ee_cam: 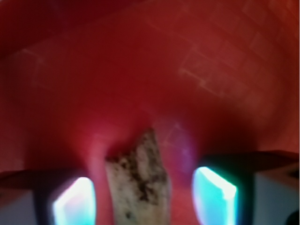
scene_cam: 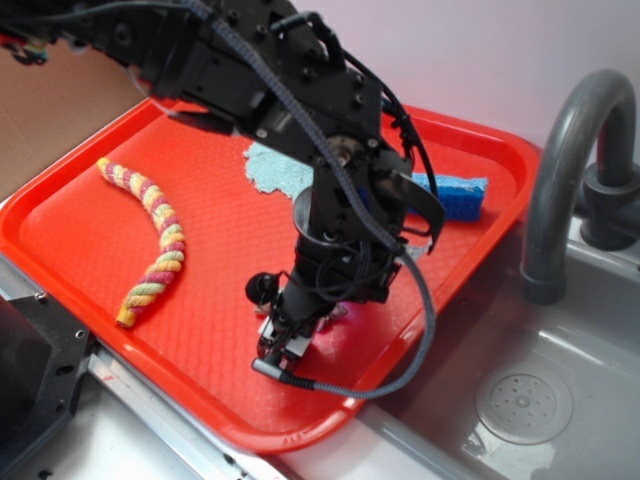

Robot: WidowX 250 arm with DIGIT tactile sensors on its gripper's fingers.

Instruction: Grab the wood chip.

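Wood chip (ee_cam: 139, 180) between fingers of open gripper (ee_cam: 145, 197), gaps both sides.

Readable text: none in either view.
Red plastic tray (scene_cam: 90, 205): no lettering, only an embossed texture.
Black robot arm (scene_cam: 280, 90): no legible markings.

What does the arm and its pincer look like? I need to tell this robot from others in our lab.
The arm is black, built of boxy segments with visible screws. A braided grey-black cable runs along it and loops down by the pincer, which is black with pale parts. In the wrist view, its fingers look dark with light, glowing-looking inner pads.
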